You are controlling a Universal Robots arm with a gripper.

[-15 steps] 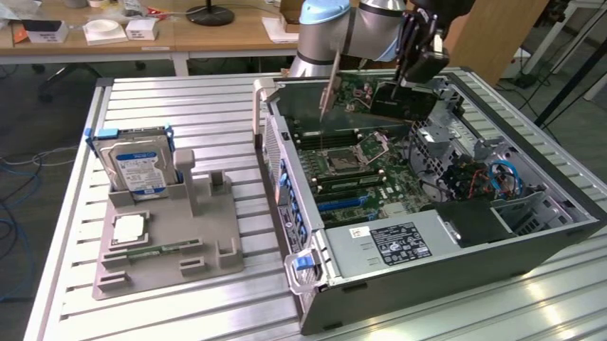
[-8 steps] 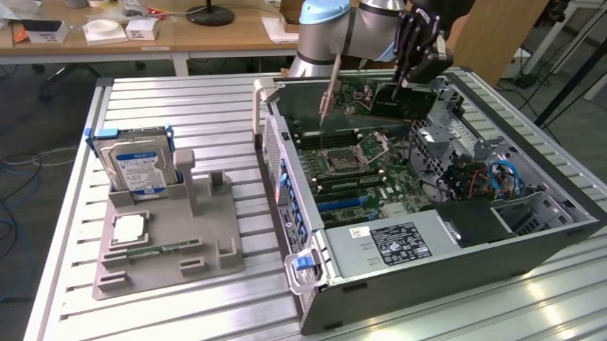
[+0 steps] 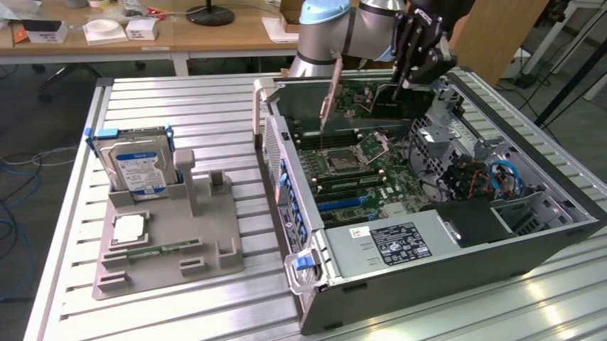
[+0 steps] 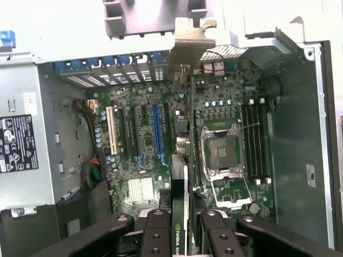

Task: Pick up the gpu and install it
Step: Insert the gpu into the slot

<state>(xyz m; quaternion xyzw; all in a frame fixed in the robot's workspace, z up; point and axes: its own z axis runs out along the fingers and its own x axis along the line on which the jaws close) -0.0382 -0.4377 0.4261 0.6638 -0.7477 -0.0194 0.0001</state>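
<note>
Over motherboard (image 3: 353, 169), jaws downward around gpu (image 3: 396, 101)

In the exterior view the arm (image 3: 328, 32) stood at twelve o'clock. Its gripper (image 3: 417, 77) clamped the upper edge of the gpu (image 3: 394, 101), which hung upright over the far end of the motherboard (image 3: 356, 167) inside the open computer case (image 3: 531, 241). The card's silver bracket (image 3: 329, 96) slanted down at its nine o'clock end. The power supply (image 3: 399, 241) lay at five o'clock of the motherboard. At nine o'clock of the case a grey stand (image 3: 175, 241) sat on the slatted metal table (image 3: 190, 106). It held a hard drive (image 3: 141, 165) upright at its eleven o'clock corner. A processor (image 3: 128, 227) and a memory stick (image 3: 156, 249) lay flat toward its seven o'clock corner.
</note>
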